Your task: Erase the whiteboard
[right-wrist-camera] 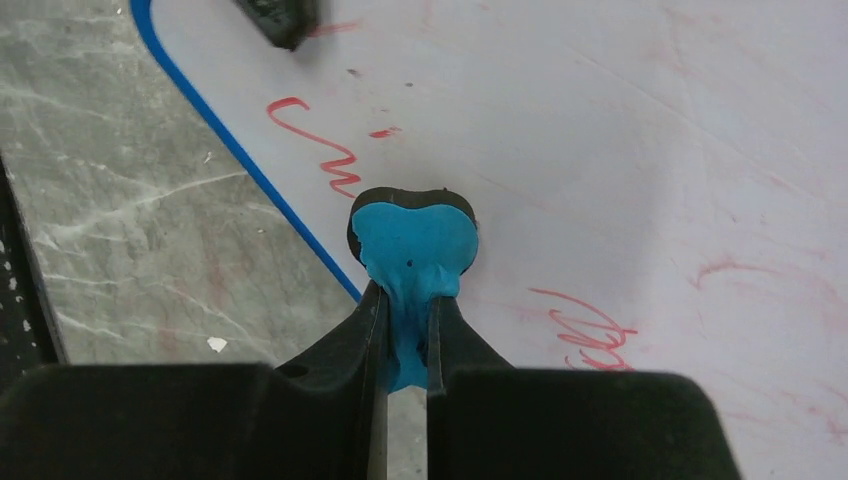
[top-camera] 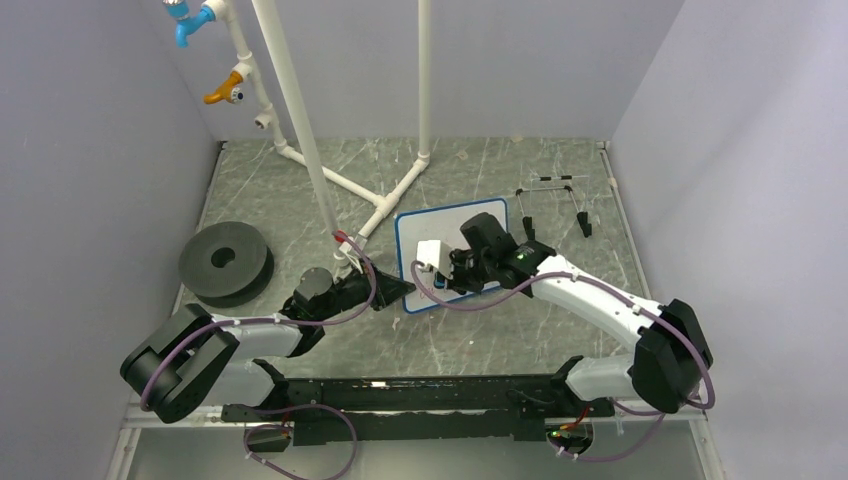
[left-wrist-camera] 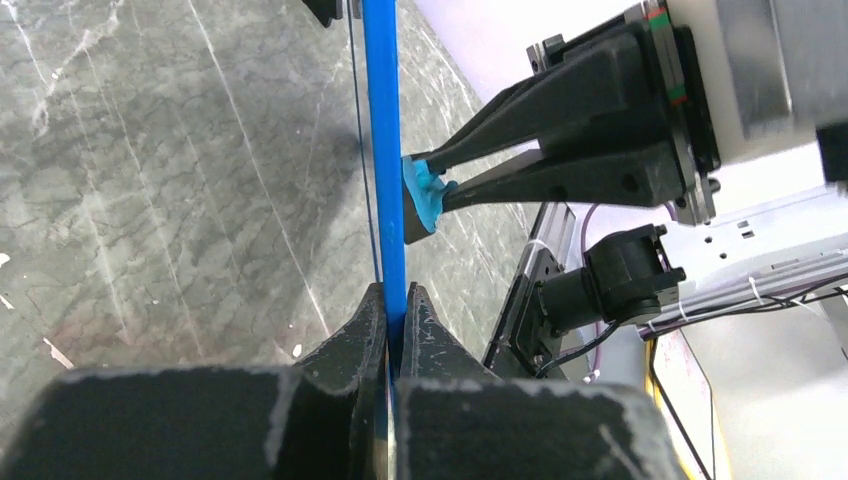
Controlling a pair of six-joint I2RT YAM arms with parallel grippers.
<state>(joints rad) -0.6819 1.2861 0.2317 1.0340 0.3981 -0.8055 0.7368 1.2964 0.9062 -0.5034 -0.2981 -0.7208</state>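
The whiteboard, white with a thin blue rim, is held up above mid-table and bears red handwritten lines. My left gripper is shut on its near-left edge; in the left wrist view the rim runs edge-on between my fingers. My right gripper is shut on a blue eraser with a black underside, pressed on the board close to the rim. The eraser also shows in the left wrist view, touching the board.
A thin black wire easel stand lies right of the board. A black foam ring sits at the left. A white pipe frame rises behind the board. Grey walls enclose the table.
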